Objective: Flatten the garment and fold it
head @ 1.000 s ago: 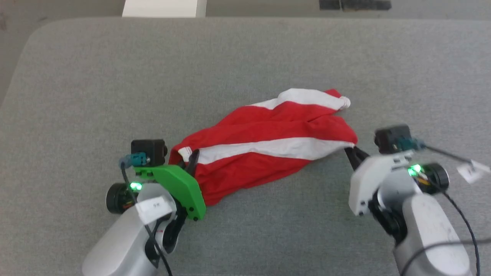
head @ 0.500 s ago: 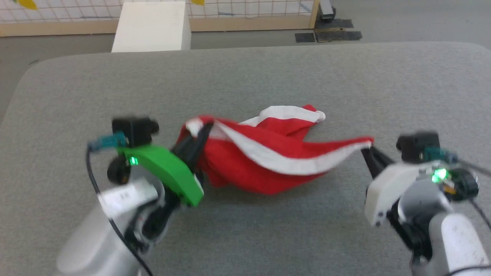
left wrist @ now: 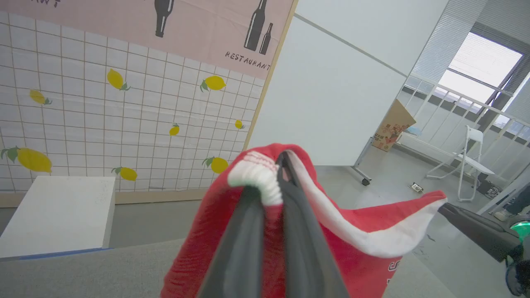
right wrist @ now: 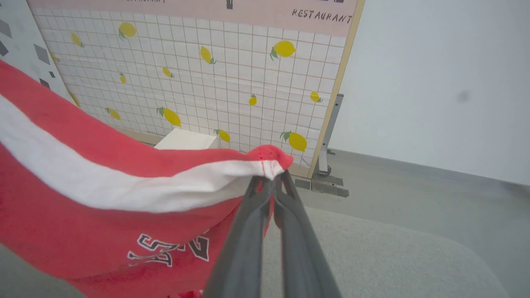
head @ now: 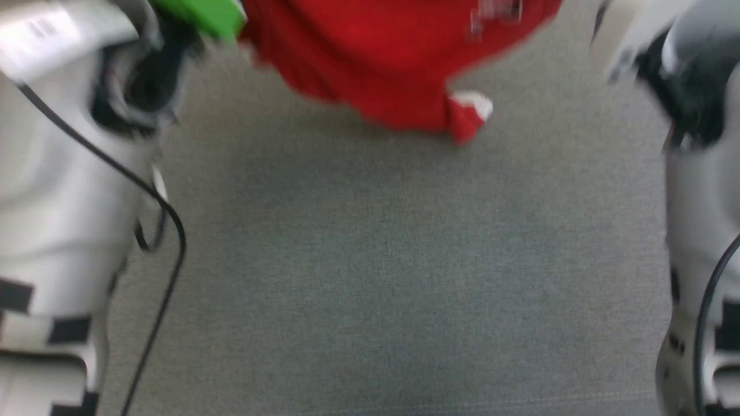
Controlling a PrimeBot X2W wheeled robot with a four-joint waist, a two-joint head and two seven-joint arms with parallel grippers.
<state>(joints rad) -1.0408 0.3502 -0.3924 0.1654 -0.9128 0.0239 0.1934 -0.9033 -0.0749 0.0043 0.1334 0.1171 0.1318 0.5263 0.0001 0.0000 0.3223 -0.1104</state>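
Garment (head: 393, 63) hangs over the far part of the grey desk (head: 370, 277), spread between both arms. Left gripper (left wrist: 271, 176) is clenched on its white ribbed trim at the left end. Right gripper (right wrist: 271, 181) is clenched on a red-and-white corner at the right end.

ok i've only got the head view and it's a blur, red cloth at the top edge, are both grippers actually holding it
observer: yes on the left. the left gripper is shut on the garment at a white ribbed edge.
operator: and the right
observer: the right gripper is shut on a red and white corner.
operator: how does it hang
observer: it sags between the two, white stripe along the top, lettering lower down. i can't tell if the bottom clears the table.
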